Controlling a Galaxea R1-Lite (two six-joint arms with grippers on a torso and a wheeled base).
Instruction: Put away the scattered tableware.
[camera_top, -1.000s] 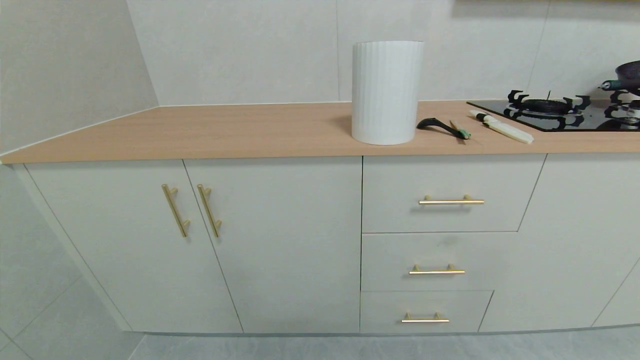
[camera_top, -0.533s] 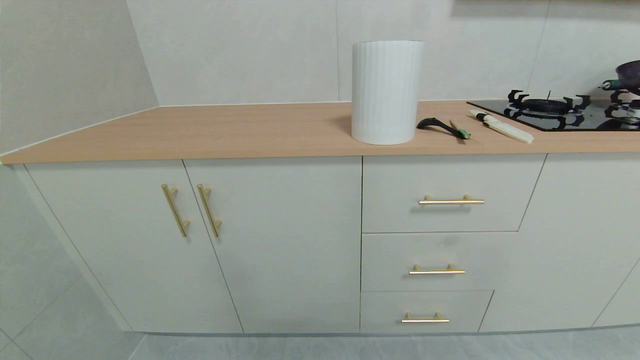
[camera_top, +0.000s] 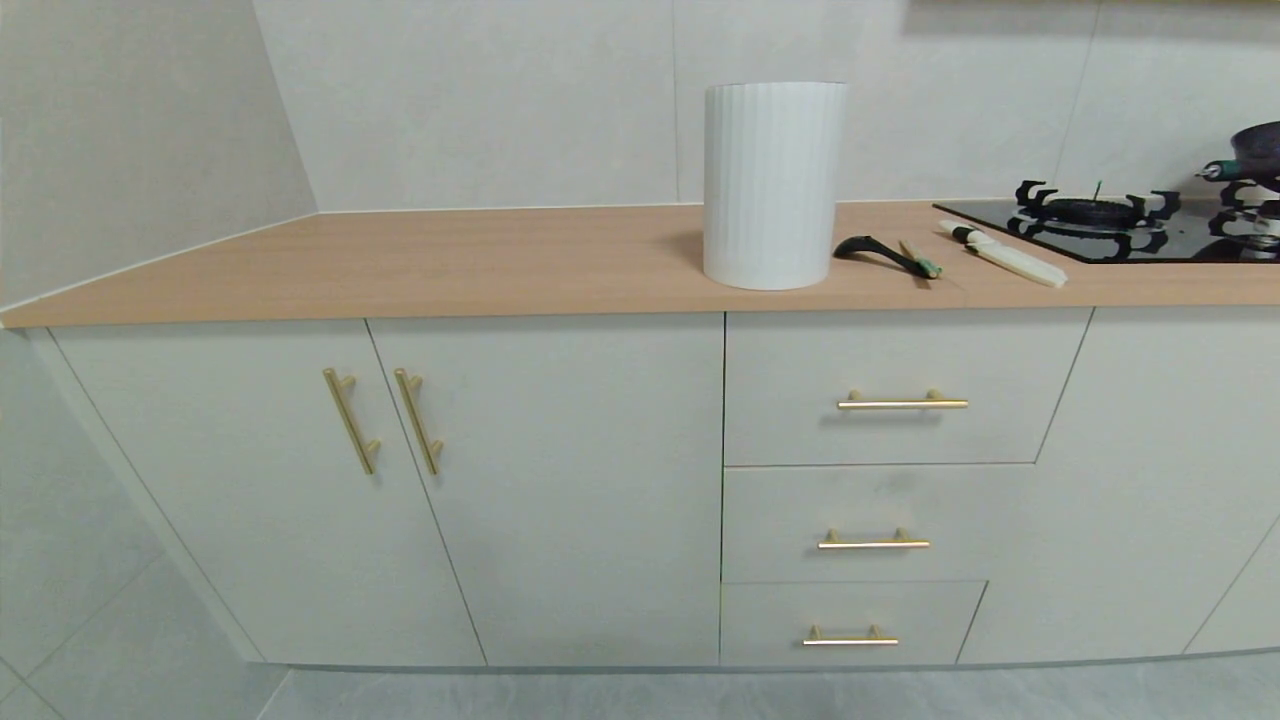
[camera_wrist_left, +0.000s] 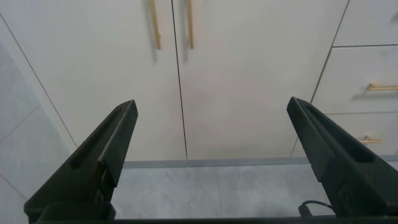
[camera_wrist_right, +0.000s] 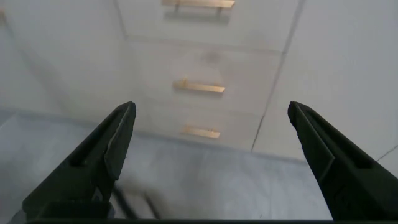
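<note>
On counter (camera_top: 450, 265) near front edge, just right of white ribbed canister (camera_top: 772, 185): black ladle (camera_top: 880, 252), then pale utensil (camera_top: 1005, 255) beside hob (camera_top: 1100, 238). Left pincer (camera_wrist_left: 210, 111) and right pincer (camera_wrist_right: 211, 111) spread apart, facing cabinet fronts (camera_wrist_left: 249, 74).

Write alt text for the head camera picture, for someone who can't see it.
A tall white ribbed container stands on a wooden countertop, with a black ladle and a pale utensil lying to its right, near a gas hob. Below are pale cabinet doors and three drawers with brass handles.
</note>
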